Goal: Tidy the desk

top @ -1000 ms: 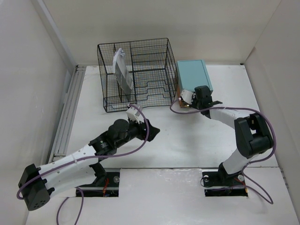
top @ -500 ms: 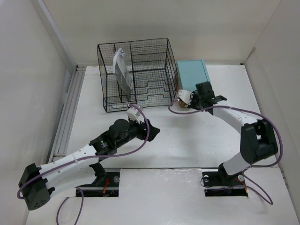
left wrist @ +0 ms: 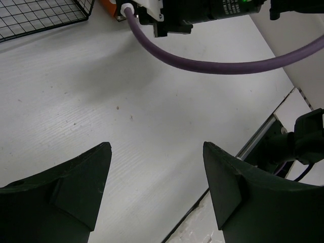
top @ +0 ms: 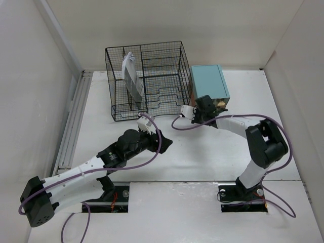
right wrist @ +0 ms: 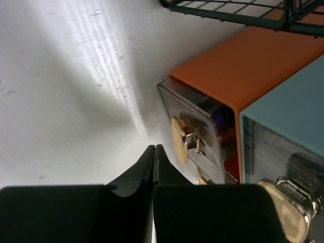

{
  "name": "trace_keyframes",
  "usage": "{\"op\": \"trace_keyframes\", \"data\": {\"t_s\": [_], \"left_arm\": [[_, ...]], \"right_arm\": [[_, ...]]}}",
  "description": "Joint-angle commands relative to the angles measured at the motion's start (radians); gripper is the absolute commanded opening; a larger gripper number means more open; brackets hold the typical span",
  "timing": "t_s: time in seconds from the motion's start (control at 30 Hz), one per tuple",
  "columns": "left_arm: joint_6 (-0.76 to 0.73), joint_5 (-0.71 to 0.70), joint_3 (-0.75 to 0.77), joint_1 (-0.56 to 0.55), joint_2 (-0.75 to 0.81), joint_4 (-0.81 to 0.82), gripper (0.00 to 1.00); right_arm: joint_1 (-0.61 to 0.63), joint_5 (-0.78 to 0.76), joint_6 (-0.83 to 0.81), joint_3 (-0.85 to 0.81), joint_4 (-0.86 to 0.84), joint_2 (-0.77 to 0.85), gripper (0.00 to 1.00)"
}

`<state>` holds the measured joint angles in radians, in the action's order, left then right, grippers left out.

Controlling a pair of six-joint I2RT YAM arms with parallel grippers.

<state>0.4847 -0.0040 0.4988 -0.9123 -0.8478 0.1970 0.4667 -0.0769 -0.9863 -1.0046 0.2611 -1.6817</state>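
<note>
The desk (top: 212, 152) is a white matte tabletop. My left gripper (top: 163, 143) hovers high over its middle, open, with only bare desk between its fingers (left wrist: 157, 147). My right gripper (top: 204, 103) is shut on nothing at the front of the teal drawer box (top: 208, 81). In the right wrist view its closed tips (right wrist: 153, 148) sit just left of a clear drawer's gold knob (right wrist: 178, 139), without touching it. The box shows an orange side (right wrist: 253, 66) and a teal face (right wrist: 293, 101).
A black wire-mesh organizer (top: 147, 81) stands at the back, left of the box, with a pale upright item (top: 130, 76) in its left compartment. A grey rail (top: 71, 126) runs along the desk's left edge. Pale walls enclose three sides. A purple cable (left wrist: 217, 63) hangs above the desk.
My right gripper has swung left along the front of the drawer box, still shut. The left arm has not moved.
</note>
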Motion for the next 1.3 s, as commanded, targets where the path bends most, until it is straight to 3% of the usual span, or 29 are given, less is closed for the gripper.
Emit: {"op": "trace_keyframes", "data": {"t_s": [0.0,0.3,0.63,0.73,0.77,0.9,1.0,1.13,1.17,1.2,1.27], "left_arm": [[0.006,0.009,-0.005,0.004,0.023,0.041,0.7],[0.006,0.009,-0.014,0.004,0.032,0.041,0.7],[0.006,0.009,-0.014,0.004,0.032,0.041,0.7],[0.006,0.009,-0.014,0.004,0.032,0.041,0.7],[0.006,0.009,-0.014,0.004,0.032,0.041,0.7],[0.006,0.009,-0.014,0.004,0.032,0.041,0.7],[0.006,0.027,-0.005,0.004,0.023,0.041,0.7],[0.006,0.051,0.006,0.004,0.023,0.05,0.7],[0.006,0.052,0.015,0.004,0.023,0.05,0.7],[0.02,0.052,0.035,0.004,0.032,0.041,0.73],[0.052,0.029,0.067,0.004,0.032,0.007,0.9]], "right_arm": [[0.01,-0.142,0.057,-0.005,-0.121,-0.039,0.0],[0.02,-0.296,0.104,-0.046,-0.186,-0.088,0.0],[0.029,-0.334,0.104,-0.006,-0.275,-0.064,0.0],[0.049,-0.209,0.062,-0.006,-0.131,-0.001,0.0],[0.049,-0.082,0.042,-0.015,-0.07,0.019,0.0],[0.039,0.176,-0.057,-0.046,0.197,0.095,0.0],[0.03,0.366,-0.166,-0.075,0.406,0.154,0.05],[-0.016,0.512,-0.1,-0.115,0.471,0.253,0.24],[-0.025,0.529,-0.063,-0.127,0.437,0.278,0.76],[-0.036,0.529,0.093,-0.137,0.384,0.305,1.0],[-0.068,0.473,0.255,-0.137,0.217,0.404,1.0]]}}
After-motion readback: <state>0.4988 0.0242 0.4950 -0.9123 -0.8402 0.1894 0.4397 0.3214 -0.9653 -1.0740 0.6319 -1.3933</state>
